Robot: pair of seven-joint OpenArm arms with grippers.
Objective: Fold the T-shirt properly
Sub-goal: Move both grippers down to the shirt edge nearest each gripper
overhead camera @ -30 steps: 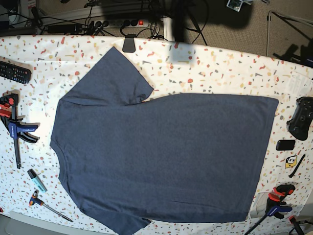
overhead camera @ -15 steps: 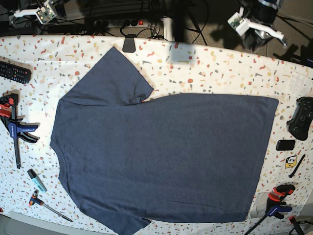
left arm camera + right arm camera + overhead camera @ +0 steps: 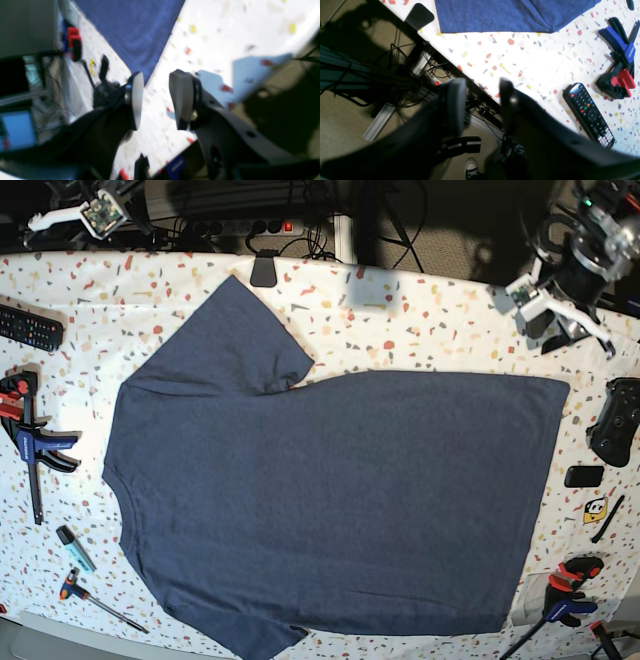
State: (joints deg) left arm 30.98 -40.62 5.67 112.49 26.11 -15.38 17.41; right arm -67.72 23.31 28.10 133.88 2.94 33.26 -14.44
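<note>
Right now the T-shirt (image 3: pixel 330 500) lies flat on the table (image 3: pixel 440 330). Both the left gripper (image 3: pixel 156 100) and right gripper (image 3: pixel 482 105) hang parted, holding nothing.

The left wrist view is heavily blurred; glare washes out the surface (image 3: pixel 220 27); the base view is evenly lit.
</note>
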